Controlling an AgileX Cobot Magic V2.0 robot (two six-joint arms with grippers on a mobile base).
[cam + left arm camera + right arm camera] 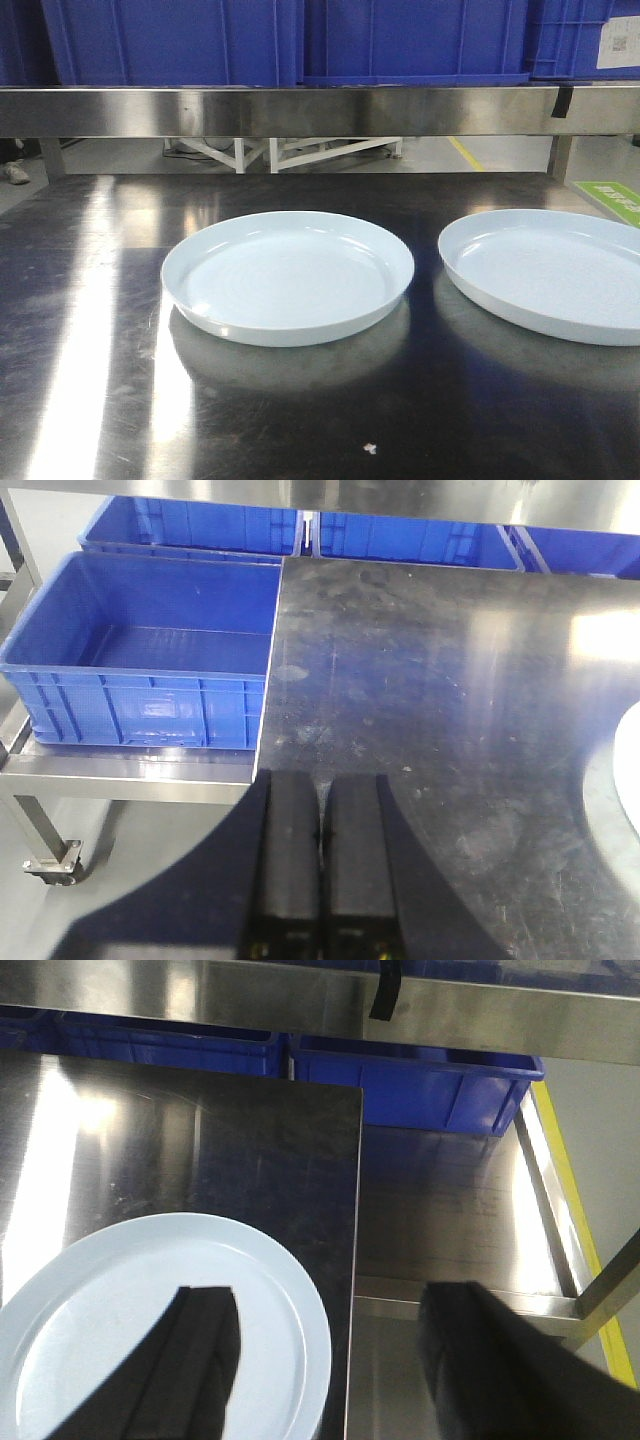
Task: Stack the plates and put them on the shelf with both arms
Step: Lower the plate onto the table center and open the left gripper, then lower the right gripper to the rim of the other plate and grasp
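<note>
Short of the right plate (pixel 100 1300), we are holding our right gripper (pixel 332 1305) wide, left gripper (pixel 322 830) pinched together, idle.

Bare tabletop (pixel 426 330) between the two plates (pixel 288 275); steel shelf (pixel 300 110) low overhead behind.

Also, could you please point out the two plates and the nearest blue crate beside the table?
Middle plate (pixel 288 275): front view, on its flat inner bottom.
Right plate (pixel 560 270): front view, on its inner bottom.
Blue crate (pixel 140 708): left wrist view, on its near outer wall.
</note>
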